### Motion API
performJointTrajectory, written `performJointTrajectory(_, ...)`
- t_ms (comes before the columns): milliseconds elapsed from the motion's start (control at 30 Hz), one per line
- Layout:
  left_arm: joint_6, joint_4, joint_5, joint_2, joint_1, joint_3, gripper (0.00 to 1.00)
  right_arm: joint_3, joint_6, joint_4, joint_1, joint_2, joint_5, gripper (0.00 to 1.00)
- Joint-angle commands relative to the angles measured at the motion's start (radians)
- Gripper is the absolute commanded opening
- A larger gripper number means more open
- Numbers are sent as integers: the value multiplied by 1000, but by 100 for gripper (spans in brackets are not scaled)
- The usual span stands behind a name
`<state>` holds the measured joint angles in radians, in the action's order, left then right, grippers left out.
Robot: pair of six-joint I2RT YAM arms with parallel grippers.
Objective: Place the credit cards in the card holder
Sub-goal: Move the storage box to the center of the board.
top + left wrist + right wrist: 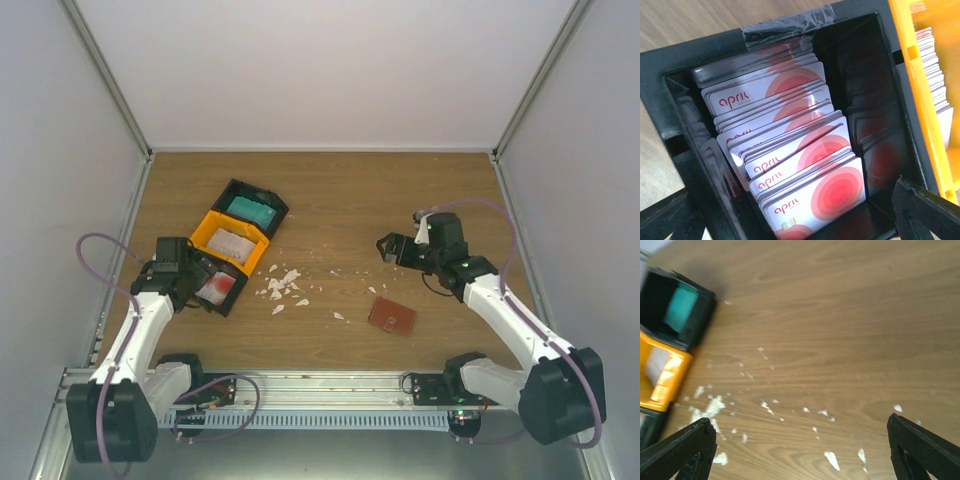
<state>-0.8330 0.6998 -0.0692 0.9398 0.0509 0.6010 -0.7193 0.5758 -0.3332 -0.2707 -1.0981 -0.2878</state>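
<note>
A three-bin tray holds teal cards in the far black bin, whitish-grey cards in the orange middle bin and red-and-white cards in the near black bin. My left gripper is open and hovers over the near bin; in the left wrist view the stack of red-and-white cards fills the bin between my wide-spread fingers. The brown card holder lies closed on the table right of centre. My right gripper is open and empty, above bare table, behind the holder.
White scraps are scattered on the table between the tray and the card holder; they also show in the right wrist view. The tray shows at the left of that view. Enclosure walls stand left, right and behind.
</note>
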Motion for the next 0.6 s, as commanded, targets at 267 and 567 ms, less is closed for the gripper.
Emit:
performJointTrajectory(267,163,-298,129,244,12,146,99,46,329,-257,-187,-119,499,94)
performJointTrajectory(567,143,-223,-12,292,17,219,99,151,414,-268,-206,-114,334,94)
